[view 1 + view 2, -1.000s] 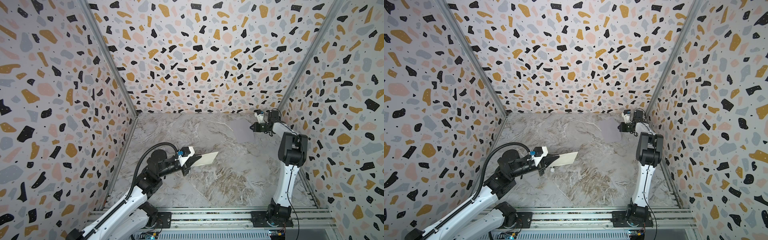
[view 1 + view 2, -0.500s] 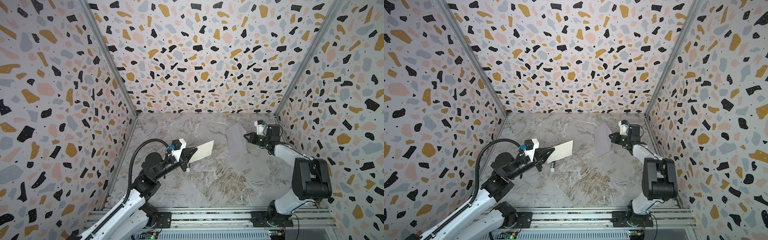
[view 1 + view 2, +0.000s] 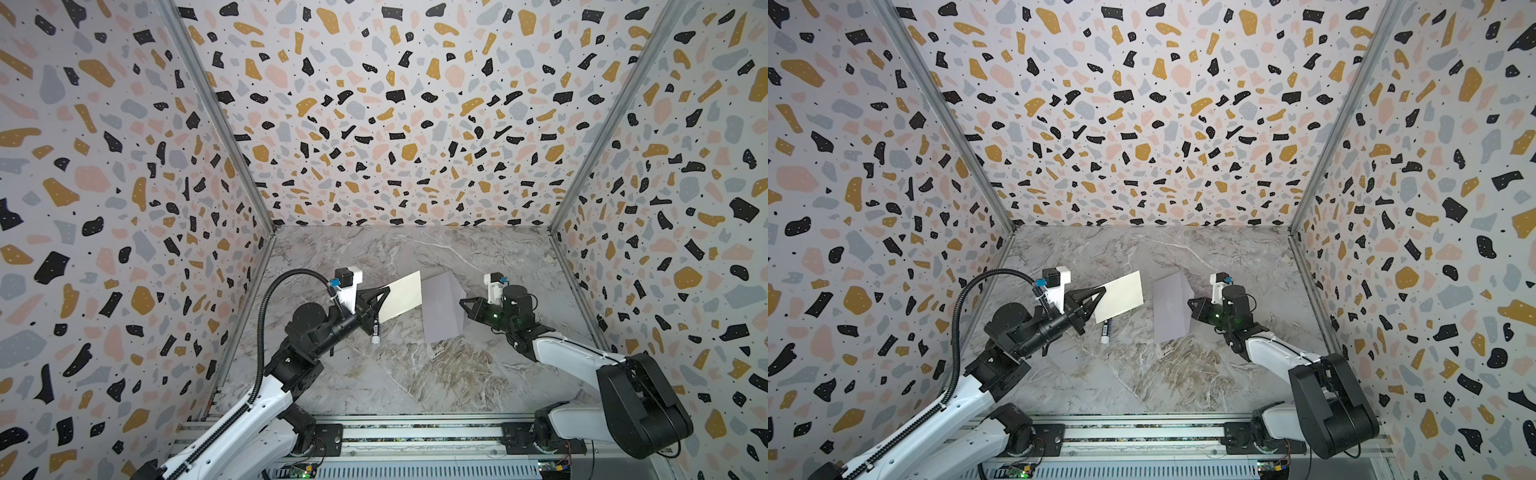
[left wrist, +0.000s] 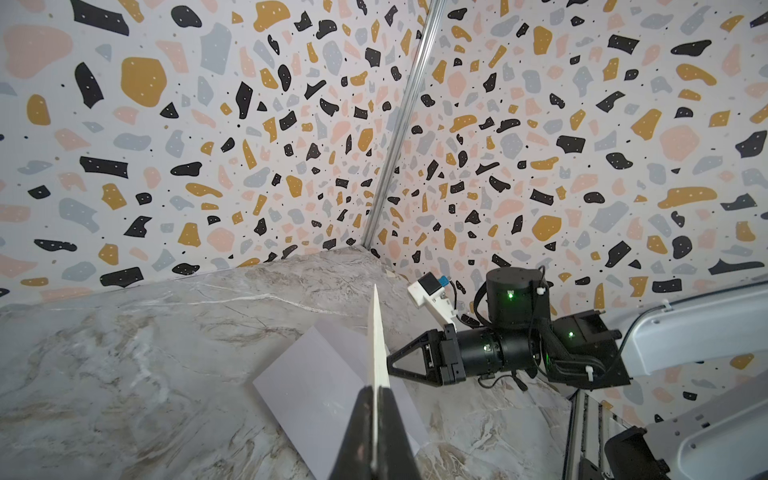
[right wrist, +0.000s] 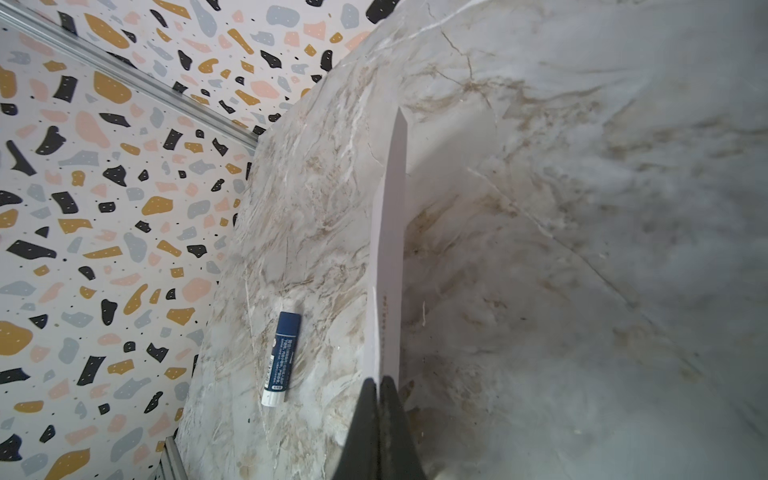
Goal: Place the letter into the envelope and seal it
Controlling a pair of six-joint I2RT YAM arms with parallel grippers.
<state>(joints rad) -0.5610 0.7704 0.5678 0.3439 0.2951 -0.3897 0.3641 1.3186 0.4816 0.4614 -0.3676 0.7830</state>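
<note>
so the letter [image 3: 402, 296]: flat cream rect, plain side up, pinched by one short edge in the left gripper [image 3: 385, 292], off the table. the envelope [image 3: 440, 309], smooth pale lavender, hangs just beside it, its edge clamped in the right gripper [image 3: 462, 304]. Blue/white glue stick [image 3: 1106, 331] lies under the letter on the veined marble-look tabletop [image 3: 415, 374].

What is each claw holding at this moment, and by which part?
Left claw pinches the letter by the edge nearest its arm; right claw pinches the envelope by the edge nearest its own arm.
</note>
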